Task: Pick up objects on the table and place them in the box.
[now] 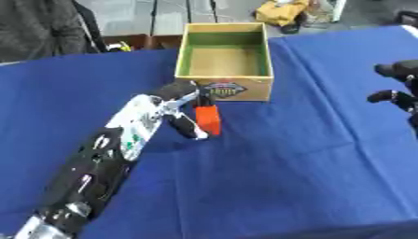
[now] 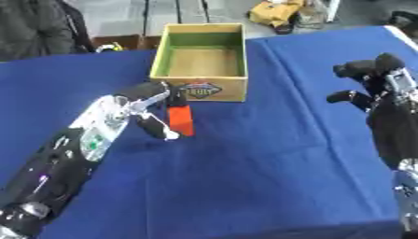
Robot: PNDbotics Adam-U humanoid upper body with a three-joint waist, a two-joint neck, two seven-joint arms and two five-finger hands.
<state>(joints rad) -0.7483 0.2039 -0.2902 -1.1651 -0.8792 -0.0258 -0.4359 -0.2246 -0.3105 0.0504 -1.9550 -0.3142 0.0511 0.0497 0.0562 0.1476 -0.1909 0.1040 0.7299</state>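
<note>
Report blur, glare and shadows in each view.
Left eye view: soft all over; the small orange block by the left hand has smeared edges; the arm casts a faint shadow on the blue tablecloth. Right eye view: equally soft, no glare; the open wooden box has shaded inner walls; the right hand is blurred.

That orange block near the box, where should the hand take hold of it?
The orange block is small and roughly cube-shaped, so its flat sides suit a pinch. The left hand comes from its left, fingers and thumb spread either side of it, just before the box.
</note>
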